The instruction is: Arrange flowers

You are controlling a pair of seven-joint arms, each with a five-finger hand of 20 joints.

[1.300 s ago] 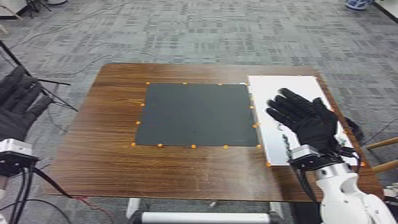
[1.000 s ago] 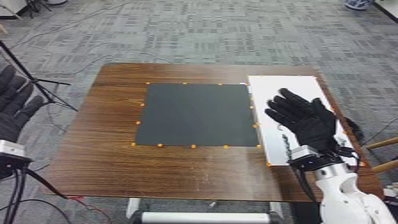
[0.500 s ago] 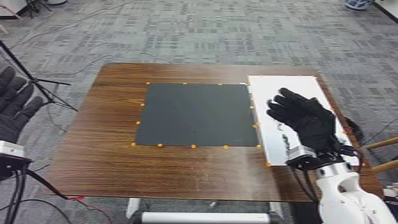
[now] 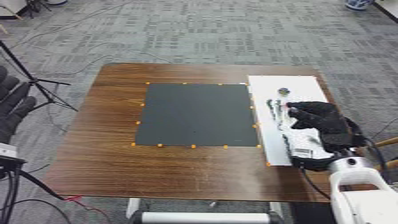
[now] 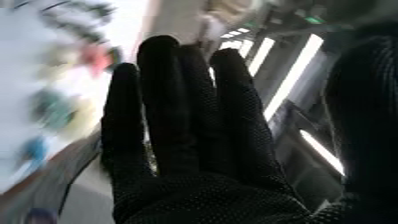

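The right robot hand (image 4: 318, 117) hangs over the white sheet (image 4: 289, 83) at the right side of the brown table (image 4: 191, 172), its gloved fingers extended and released, grasping nothing. Small flower pieces lie on that sheet: a round, dark-centered bloom (image 4: 283, 91) just beyond the robot hand's fingertips, and slender green stems (image 4: 274, 111) to the robot hand's left. Close by the fingers, the right wrist view catches blurred spots of red (image 5: 95, 59), teal (image 5: 55, 111) and blue (image 5: 35, 149), their outlines too soft to tell apart. A dark square mat (image 4: 195, 115), edged with orange dots, lies farther left of the same robot hand. Beyond the table's left side, the left robot hand (image 4: 11, 107) is raised, unclenched and holding nothing.
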